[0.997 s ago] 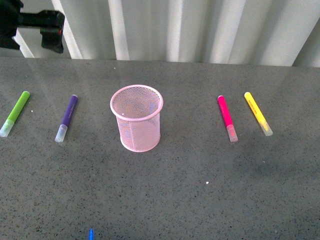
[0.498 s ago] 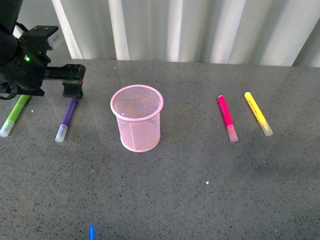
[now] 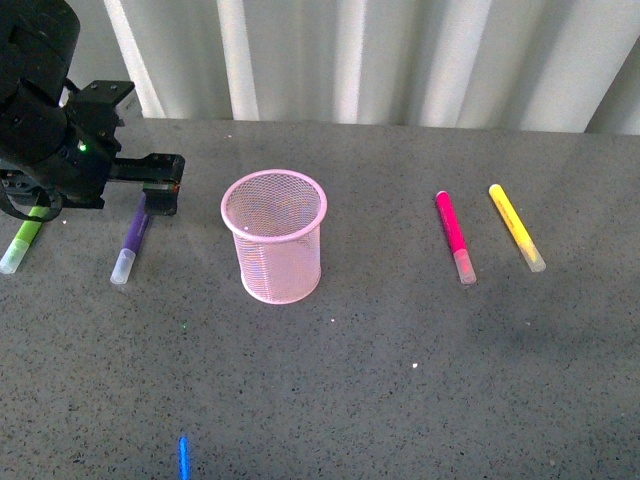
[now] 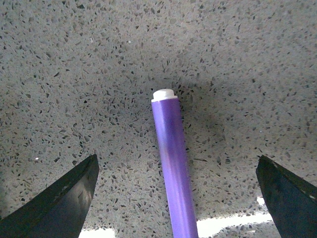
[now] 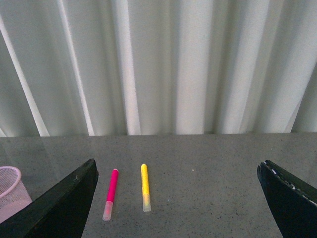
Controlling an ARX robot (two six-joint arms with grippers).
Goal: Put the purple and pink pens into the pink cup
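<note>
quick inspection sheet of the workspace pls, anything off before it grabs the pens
surface: grey speckled table, flat, no spills seen
job's things: purple pen lying flat to the left of the pink cup; pink pen lying flat to its right; cup upright, no pen in it
clutter: lime green marker far left, yellow marker beside the pink pen, small blue object at the near edge
grippers: left end effector open, straddling the purple pen's far end, not gripping; right end effector open, holding nothing
cables: dark loop under the left arm, possibly a cable
surroundings: white pleated curtain behind the table
</note>
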